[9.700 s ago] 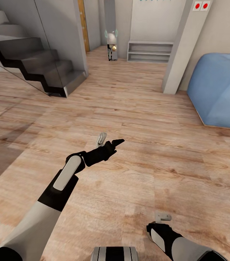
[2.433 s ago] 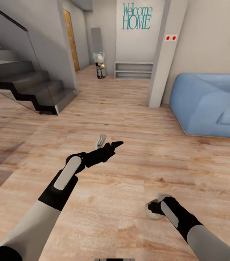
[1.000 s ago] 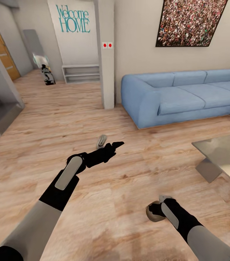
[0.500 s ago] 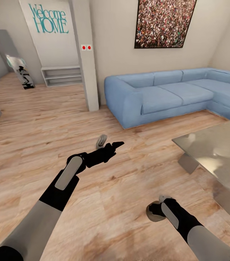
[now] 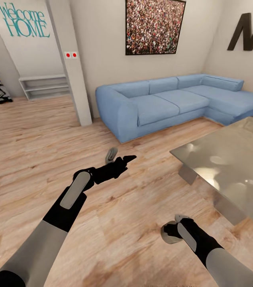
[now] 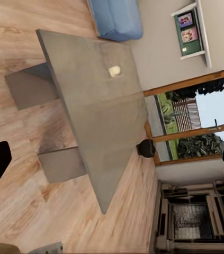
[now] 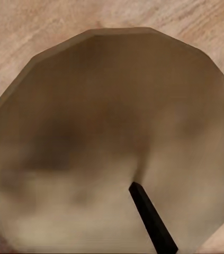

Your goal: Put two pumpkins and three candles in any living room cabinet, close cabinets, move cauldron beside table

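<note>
Right gripper grips a candle. Left gripper hangs open near the table; cauldron beside it.

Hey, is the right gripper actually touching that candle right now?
Touching. In the head view the candle sits clamped in the right gripper, held above the floor with no gap. In the right wrist view its top and wick are right up against the camera.

A light wood-plank floor ran to pale walls. A blue sectional sofa sat under a framed crowd picture, near a grey low table.
</note>
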